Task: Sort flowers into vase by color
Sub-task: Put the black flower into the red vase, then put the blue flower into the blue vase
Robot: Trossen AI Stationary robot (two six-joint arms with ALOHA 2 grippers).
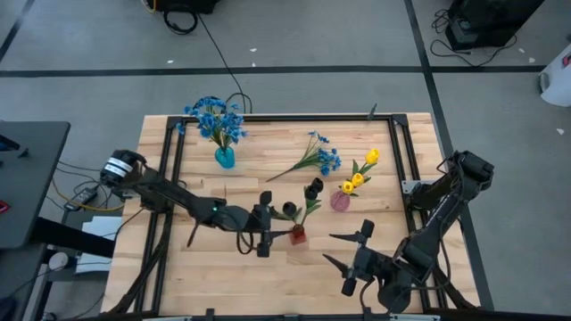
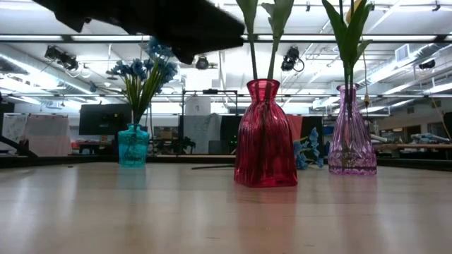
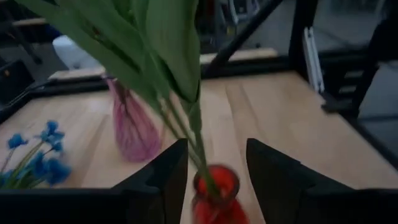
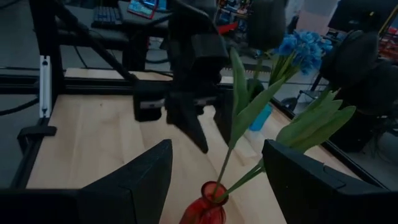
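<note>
**While hovering at red vase, left fingers spread around dark tulip stems**

Though close on both sides of the stems, left fingers (image 3: 174, 174) seen apart in the left wrist view, with no clear contact on the stems. Left gripper (image 1: 275, 223) placed mid-desk, just beside the red vase (image 1: 297, 235), arm reaching in from the left edge.

Found in the red vase: dark tulips (image 1: 312, 189), stems upright to slightly leaning, green leaves spreading above the vase mouth.

Right gripper (image 1: 348, 250) located near the front right of the desk (image 1: 223, 276), apart from the red vase and aimed toward it. Fingers set wide, holding nothing.

Remaining flowers, as placed:
- Yellow tulips (image 1: 361, 171) standing in a pink vase (image 1: 340, 201), right of the red vase and near it.
- Blue flowers (image 1: 214, 118) standing in a teal vase (image 1: 225, 158), toward the back left of the desk.
- One blue spray (image 1: 323, 159) lying flat on the desk, between the teal and pink vases, in no vase.

Confirmed from the low view: all three vases upright on the desk, red vase nearest, teal vase farthest back.
</note>
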